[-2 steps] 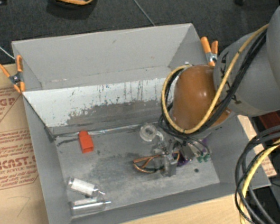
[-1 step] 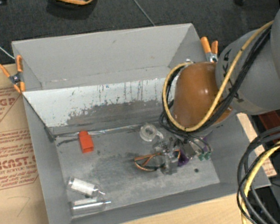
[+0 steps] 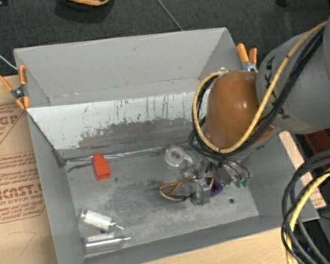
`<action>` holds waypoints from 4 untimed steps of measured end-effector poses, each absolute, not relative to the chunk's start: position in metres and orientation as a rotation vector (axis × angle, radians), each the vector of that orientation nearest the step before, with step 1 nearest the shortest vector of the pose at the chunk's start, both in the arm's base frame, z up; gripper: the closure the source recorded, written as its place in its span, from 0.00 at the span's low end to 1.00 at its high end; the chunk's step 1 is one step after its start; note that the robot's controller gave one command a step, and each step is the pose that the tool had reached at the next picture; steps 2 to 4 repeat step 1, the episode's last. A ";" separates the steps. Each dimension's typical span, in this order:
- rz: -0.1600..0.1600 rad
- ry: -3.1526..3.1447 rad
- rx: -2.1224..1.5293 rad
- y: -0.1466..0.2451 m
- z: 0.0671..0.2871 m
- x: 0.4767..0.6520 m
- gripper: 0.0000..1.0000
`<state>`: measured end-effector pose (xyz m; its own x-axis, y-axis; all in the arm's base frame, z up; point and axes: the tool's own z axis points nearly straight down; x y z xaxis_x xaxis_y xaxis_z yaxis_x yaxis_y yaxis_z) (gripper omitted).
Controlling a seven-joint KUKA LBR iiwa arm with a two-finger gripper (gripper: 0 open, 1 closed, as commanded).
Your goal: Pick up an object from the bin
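My gripper (image 3: 200, 186) sits low at the 4 o'clock of the bin (image 3: 121, 60) floor; spread or pinched, can't tell. Nearest pick is the clear ring (image 3: 174, 156), just beside at my 11 o'clock. I'd centre over it, descend straight, avoid shoving it. The orange block (image 3: 100, 167) is at 9 o'clock, well apart.

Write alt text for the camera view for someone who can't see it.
The robot's gripper is low in the grey metal bin, right of centre, beside a small clear plastic ring. A small orange rectangular block lies further left, a clear plastic tube near the lower-left corner.
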<state>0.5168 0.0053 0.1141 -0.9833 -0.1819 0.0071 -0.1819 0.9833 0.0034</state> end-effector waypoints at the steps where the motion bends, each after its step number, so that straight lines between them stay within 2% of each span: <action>1: -0.004 -3.122 0.286 0.005 0.128 0.517 1.00; 4: -0.004 -3.122 0.286 0.005 0.128 0.517 1.00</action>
